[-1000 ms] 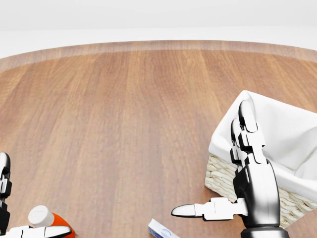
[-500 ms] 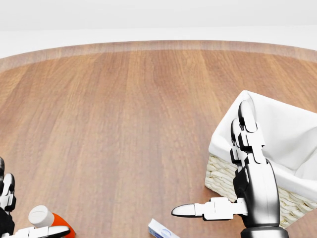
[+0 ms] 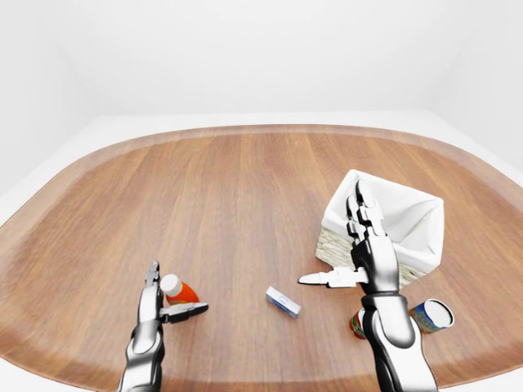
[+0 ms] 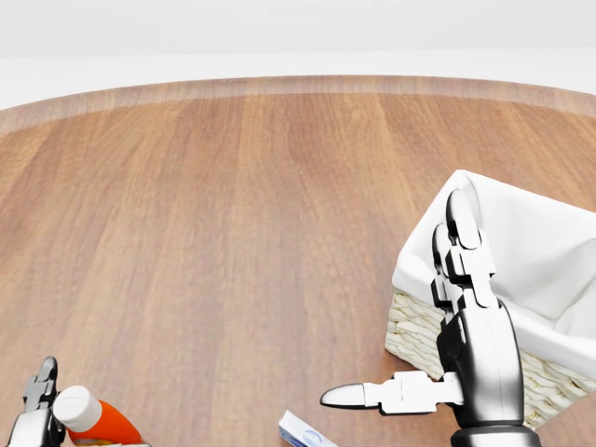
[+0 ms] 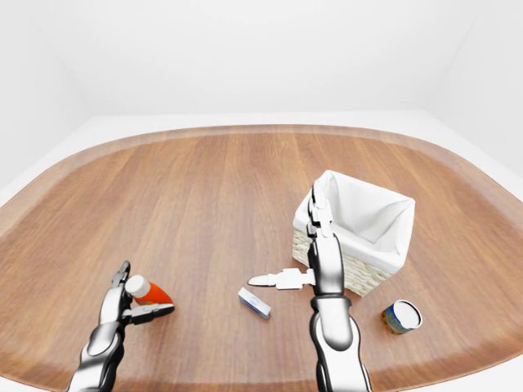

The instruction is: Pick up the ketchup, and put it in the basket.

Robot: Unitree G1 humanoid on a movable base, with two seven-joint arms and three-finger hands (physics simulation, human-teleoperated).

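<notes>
A small flat box [image 3: 283, 301] with a blue-and-white face lies on the wooden worktop [image 3: 237, 196], between the two arms and well apart from the left hand but close by the right hand's thumb tip. In the left-eye view's lower right a can [image 3: 431, 315] lies tipped on its side, its open end toward the camera, near the basket's lower right corner. Just beside the right forearm in that view a small red-and-white thing [image 3: 358, 322] shows only in part, the arm covering most of it; what it is cannot be told.

The basket [image 5: 356, 273] is woven and pale, lined with white cloth that folds over its rim. It stands right of the middle of the worktop. As far as its inside shows, only the white cloth is visible; the right robot hand [image 4: 438, 307] hides part of its near wall. That hand stands upright just beside the basket, fingers [image 4: 463, 219] stretched straight up and the thumb pointing out toward the view's left, spread wide and holding nothing.

The ketchup [image 5: 148, 291], a red bottle with a white cap, lies on its side near the lower left of the worktop, well apart from the basket. The left robot hand [image 5: 133, 299] is right at it, one finger up beside the cap and the thumb under the red body, open around it rather than closed.
</notes>
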